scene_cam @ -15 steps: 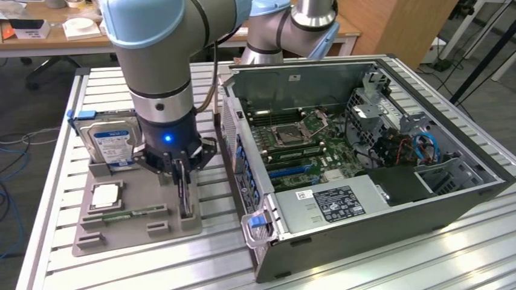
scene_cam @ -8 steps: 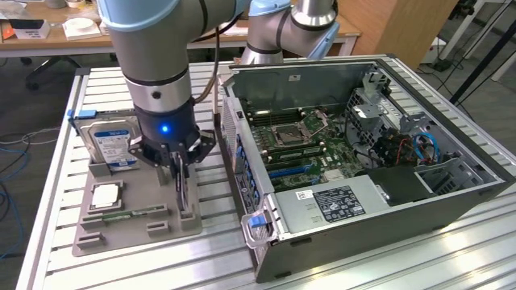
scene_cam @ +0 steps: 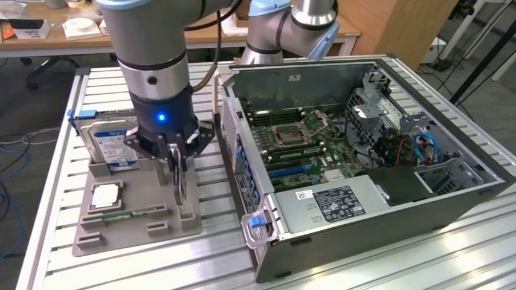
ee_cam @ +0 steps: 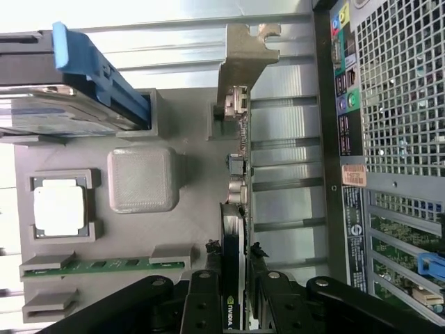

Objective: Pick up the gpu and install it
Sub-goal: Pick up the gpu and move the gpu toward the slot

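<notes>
Gpu (scene_cam: 179, 181) hangs edge-on in the hand (scene_cam: 177, 160), whose two black fingers (ee_cam: 206, 292) are clamped on its flat faces near one end. It sits over the grey moulded tray (scene_cam: 121, 232), just beside the open computer case (scene_cam: 363, 211); whether its lower edge has cleared the tray I cannot tell. It is a thin, flat black circuit card, stiff and, I'd judge, light. It is not something to squeeze hard or twist, since a bare board with small fittings along its edge looks fragile. The flat faces seem the sensible place to hold it, away from the pale metal bracket (ee_cam: 240, 62), which is bent sheet with a hooked tip. Smooth faces could slip in a loose grip. The tray is matt plastic with square pockets holding a silver hard drive (scene_cam: 113, 145) with a blue clip, a square processor (scene_cam: 105, 196) and a narrow green memory stick (scene_cam: 133, 212). The counter (scene_cam: 403, 266) is ribbed aluminium slats, and the case is grey steel with a perforated back wall.
</notes>
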Motion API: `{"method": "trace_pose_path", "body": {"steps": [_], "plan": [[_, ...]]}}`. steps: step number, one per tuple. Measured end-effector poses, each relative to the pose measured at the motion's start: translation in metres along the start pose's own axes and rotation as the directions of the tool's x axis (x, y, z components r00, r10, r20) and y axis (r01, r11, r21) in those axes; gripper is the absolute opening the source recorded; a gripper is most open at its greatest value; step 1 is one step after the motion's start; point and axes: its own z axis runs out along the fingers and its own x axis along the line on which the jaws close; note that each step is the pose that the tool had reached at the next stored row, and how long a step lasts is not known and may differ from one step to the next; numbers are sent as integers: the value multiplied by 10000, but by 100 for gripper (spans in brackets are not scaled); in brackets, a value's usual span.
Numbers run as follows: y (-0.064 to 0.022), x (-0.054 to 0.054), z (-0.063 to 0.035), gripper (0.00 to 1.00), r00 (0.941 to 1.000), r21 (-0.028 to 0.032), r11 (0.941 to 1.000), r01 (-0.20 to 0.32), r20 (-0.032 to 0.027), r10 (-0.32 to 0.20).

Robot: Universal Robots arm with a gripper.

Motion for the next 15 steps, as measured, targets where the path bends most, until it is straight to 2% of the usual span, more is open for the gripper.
{"method": "trace_pose_path", "body": {"steps": [5, 15], "plan": [[4, -3, -118, 26, 10000, 0, 10000, -1, 0, 1], [23, -14, -555, 26, 10000, -3, 10000, -8, -13, 8]]}}
